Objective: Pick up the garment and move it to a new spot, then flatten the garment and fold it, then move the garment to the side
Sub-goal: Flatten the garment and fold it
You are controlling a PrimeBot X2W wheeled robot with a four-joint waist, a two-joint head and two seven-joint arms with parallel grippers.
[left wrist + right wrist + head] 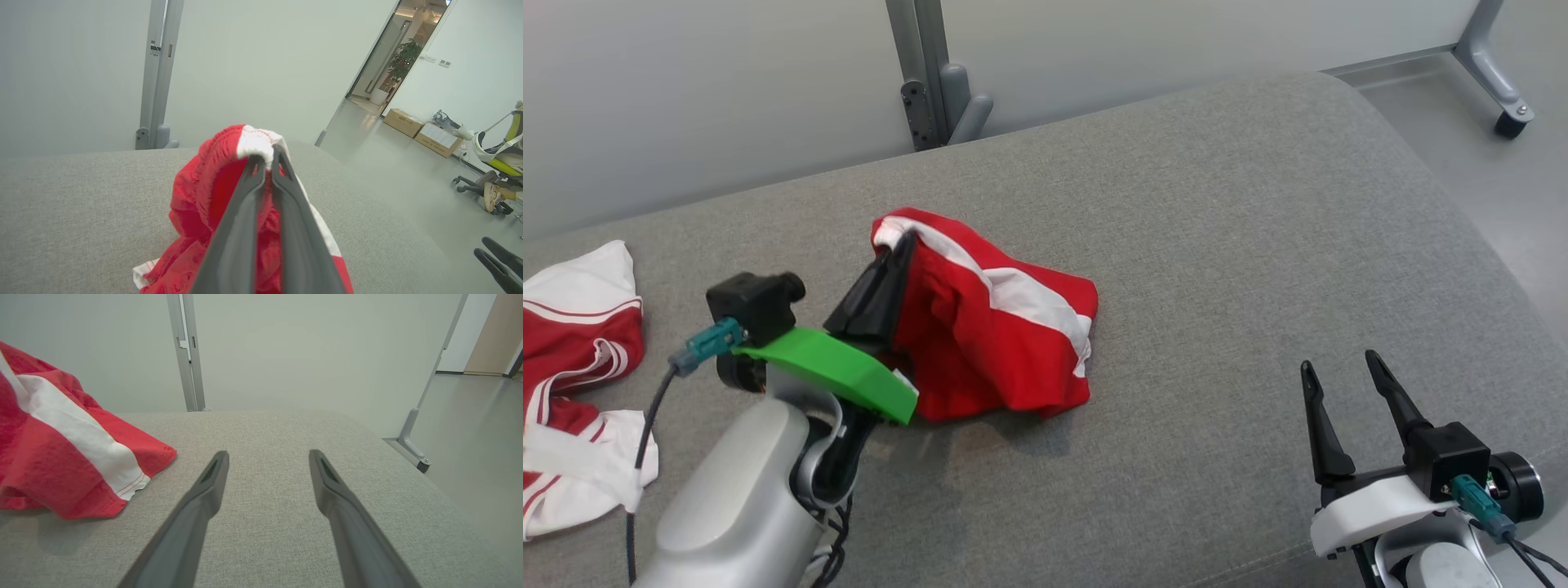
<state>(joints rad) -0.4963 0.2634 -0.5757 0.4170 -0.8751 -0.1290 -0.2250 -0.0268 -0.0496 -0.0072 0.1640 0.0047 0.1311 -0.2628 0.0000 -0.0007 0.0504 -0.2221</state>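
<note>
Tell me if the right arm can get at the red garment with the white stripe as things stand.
Probably yes: the right gripper, fingers open, faces bare grey fabric cushion up to the near hem of the red, white-striped garment; nothing lies between.

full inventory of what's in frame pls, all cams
red-and-white garment: 1, red with white band, bunched mid-cushion
second garment: 1, red and white, cushion's left end
cushion: 1, grey, under both garments
metal post: 1, grey, behind cushion
cardboard boxes: 2, brown, floor by far wall
office chair: 1, yellow-green and white, right of boxes
left gripper: 1, dark, shut on red-and-white garment's white edge
right gripper: 1, dark, open, over bare cushion
</note>
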